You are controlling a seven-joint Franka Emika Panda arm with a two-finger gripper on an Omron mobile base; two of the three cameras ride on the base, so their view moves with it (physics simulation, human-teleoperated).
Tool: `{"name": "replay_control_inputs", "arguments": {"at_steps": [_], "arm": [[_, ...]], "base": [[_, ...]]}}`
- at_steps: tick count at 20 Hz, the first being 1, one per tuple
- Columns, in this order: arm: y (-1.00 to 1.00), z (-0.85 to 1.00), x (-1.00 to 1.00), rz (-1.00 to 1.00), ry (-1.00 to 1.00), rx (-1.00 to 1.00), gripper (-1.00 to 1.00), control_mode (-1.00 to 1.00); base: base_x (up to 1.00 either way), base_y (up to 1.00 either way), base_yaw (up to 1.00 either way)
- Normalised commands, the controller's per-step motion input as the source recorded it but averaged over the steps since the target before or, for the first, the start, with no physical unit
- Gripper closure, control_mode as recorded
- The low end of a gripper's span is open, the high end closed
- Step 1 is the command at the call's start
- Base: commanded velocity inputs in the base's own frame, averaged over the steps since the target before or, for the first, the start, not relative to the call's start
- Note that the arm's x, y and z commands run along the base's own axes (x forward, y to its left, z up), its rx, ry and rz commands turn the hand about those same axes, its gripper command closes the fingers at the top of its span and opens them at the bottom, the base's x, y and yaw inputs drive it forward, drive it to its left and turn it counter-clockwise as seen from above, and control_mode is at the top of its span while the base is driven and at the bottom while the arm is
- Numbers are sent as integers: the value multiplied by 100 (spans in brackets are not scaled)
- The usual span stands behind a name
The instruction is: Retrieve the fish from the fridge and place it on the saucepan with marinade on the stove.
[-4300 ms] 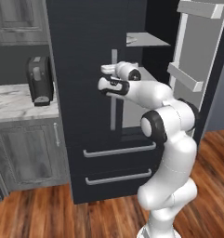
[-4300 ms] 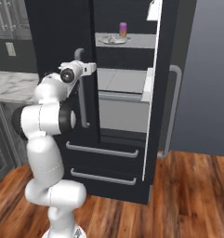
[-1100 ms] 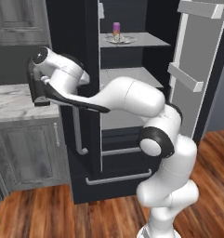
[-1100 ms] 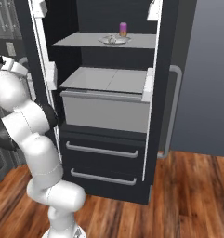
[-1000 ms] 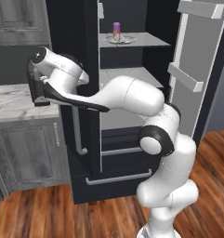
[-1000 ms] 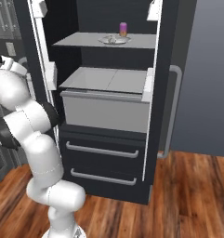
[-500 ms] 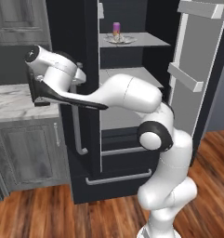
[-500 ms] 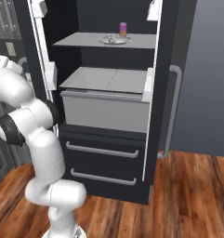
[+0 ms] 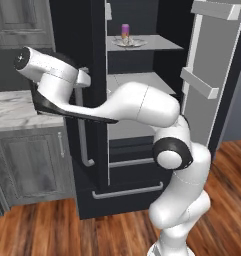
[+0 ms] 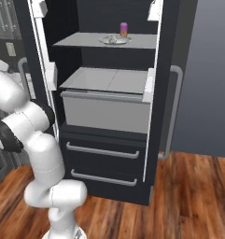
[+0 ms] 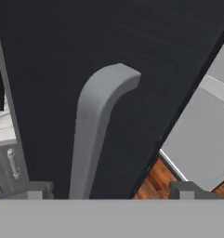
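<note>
Fridge [image 10: 109, 116] standing with both doors swung wide, grey shelves and two lower drawers exposed. High on the top shelf [image 10: 86, 40], a shallow plate [image 10: 115, 40] carrying the fish [image 10: 112, 40], a pale speckled bit too small to make out in detail, with a small pink-and-yellow cylinder [image 10: 124, 29] just beside it toward the back. Same plate [image 9: 129, 43] and cylinder [image 9: 125, 30] visible in the left base view, up behind the arm. Arm stretched far out to the robot's left, wrist at the outer face of the left door [image 9: 94, 100], near the top of its long grey bar handle [image 9: 83, 125]. In the hand view, hand [image 11: 111, 189] open, its two grey tips spread wide on either side of the handle [image 11: 97, 130], the bar rising between them against the black door face; fingers apart from the bar, nothing gripped. Marble counter [image 9: 12, 112] and grey wood-grain cabinet [image 9: 32, 165] just left of the fridge; wooden floor [image 10: 188, 196] below.
</note>
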Motion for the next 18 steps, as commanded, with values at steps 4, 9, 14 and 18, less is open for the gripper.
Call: {"name": "replay_control_inputs", "arguments": {"at_steps": [4, 9, 14, 18], "arm": [[-62, 25, -34, 0, -7, 1, -100, -100], [-88, 19, -41, 0, -7, 6, -100, -100], [-100, 19, -51, 3, -3, 13, -100, -100], [-100, 2, -78, 9, -3, 16, -100, -100]], "base": [[0, 0, 0], [0, 0, 0], [0, 0, 0], [0, 0, 0]]}}
